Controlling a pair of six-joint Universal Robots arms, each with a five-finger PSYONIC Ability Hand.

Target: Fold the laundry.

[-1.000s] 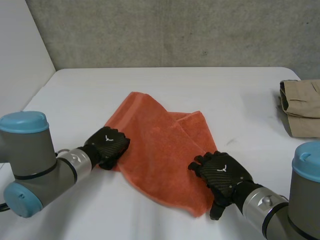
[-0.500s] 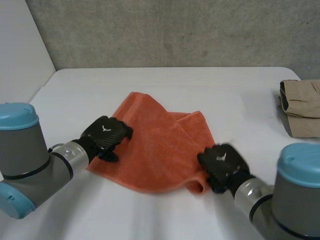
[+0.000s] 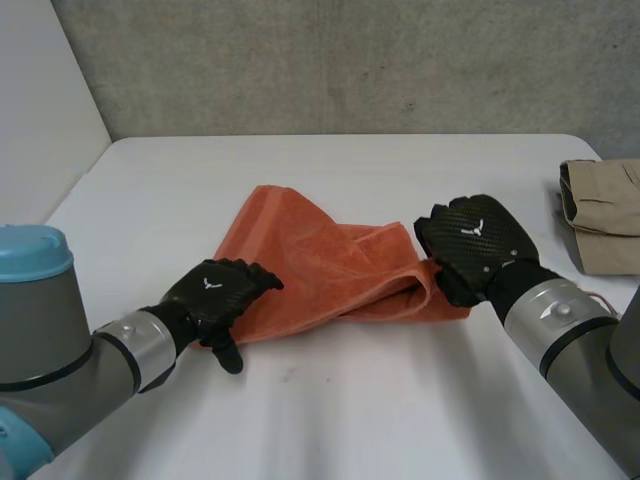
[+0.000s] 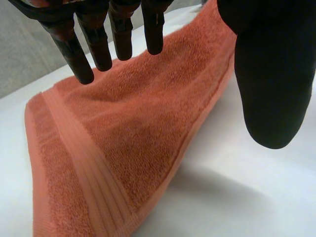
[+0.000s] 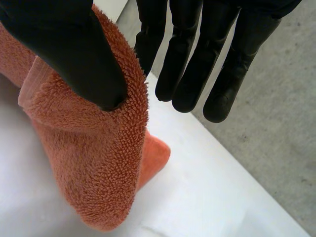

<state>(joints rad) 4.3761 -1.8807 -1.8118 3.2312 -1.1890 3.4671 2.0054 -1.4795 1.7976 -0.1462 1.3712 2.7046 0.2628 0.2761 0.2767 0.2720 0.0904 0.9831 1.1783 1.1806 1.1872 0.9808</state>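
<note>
An orange towel (image 3: 320, 265) lies bunched in the middle of the white table (image 3: 350, 410). My left hand (image 3: 215, 295) hovers at its near left edge, fingers straight and spread, thumb apart. In the left wrist view the towel (image 4: 123, 138) lies under the left hand (image 4: 269, 74) and nothing is gripped. My right hand (image 3: 475, 245) is at the towel's right end, curled round a lifted corner. In the right wrist view the thumb of the right hand (image 5: 64, 49) presses into a fold of the towel (image 5: 98, 168), which hangs down from it.
A folded beige garment (image 3: 605, 215) lies at the table's right edge, just beyond my right hand. A grey wall stands behind the table. Bare table stretches in front of the towel and at the far left.
My right hand shut on the towel's near right corner and carried it away from me and to the right. My left hand opened and let go of the left edge.
</note>
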